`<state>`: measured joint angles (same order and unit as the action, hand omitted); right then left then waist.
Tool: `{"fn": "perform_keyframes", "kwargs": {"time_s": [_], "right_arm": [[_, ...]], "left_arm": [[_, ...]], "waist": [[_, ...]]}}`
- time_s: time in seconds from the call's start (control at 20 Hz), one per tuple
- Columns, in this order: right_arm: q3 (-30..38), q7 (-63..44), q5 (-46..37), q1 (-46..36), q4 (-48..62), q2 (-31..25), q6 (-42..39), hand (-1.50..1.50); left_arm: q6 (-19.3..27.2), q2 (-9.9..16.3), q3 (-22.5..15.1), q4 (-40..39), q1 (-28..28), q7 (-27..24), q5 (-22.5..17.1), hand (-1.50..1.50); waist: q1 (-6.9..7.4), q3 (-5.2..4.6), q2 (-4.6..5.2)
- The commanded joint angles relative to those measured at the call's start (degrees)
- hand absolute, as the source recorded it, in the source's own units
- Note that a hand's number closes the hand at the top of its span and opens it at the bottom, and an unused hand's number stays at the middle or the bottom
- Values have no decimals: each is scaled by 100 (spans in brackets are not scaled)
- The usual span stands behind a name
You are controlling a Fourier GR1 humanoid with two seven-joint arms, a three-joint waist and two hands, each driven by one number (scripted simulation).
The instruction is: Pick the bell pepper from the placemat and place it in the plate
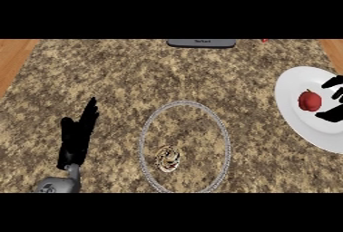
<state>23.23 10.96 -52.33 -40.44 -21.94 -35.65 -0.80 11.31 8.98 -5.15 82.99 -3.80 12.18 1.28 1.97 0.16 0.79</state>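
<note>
Left hand (pixel 77 131) rests low at left, fingers straight, holding nothing, well apart. Placemat (pixel 224 136) mid-counter, pepper gone from it. Bell pepper (pixel 309 100) sits on plate (pixel 295 118) at right; right hand (pixel 334 97) just beside it, fingers spread, apparently released.

One head view looks steeply down on the counter (pixel 201 68), forearms entering from below.

A kitchen: speckled granite counter (pixel 134 72) bearing a white plate (pixel 295 118).
</note>
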Motion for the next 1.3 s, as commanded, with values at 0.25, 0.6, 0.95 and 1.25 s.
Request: {"fn": "perform_keyframes", "kwargs": {"time_s": [0.25, 0.6, 0.95, 1.25], "right_arm": [[650, 1719, 866, -289, 352, -119, -460, -150], [2073, 2203, 2388, -253, 685, -722, -1549, -150], [2092, 2711, 2664, 202, 975, -825, -2162, -150], [1901, 3299, 2633, 389, 991, -492, -2041, -150]], "left_arm": [[-165, 136, 200, -124, -66, -41, -89, 0], [-28, 9, 6, 347, 267, 103, 20, 0], [89, -202, 75, -196, 8, -100, 129, 0], [-42, -140, -55, 361, 212, 219, 154, 0]], "waist": [[-70, 0, -32], [-79, 8, -61], [-81, 0, -28], [-15, 7, -20]]}}
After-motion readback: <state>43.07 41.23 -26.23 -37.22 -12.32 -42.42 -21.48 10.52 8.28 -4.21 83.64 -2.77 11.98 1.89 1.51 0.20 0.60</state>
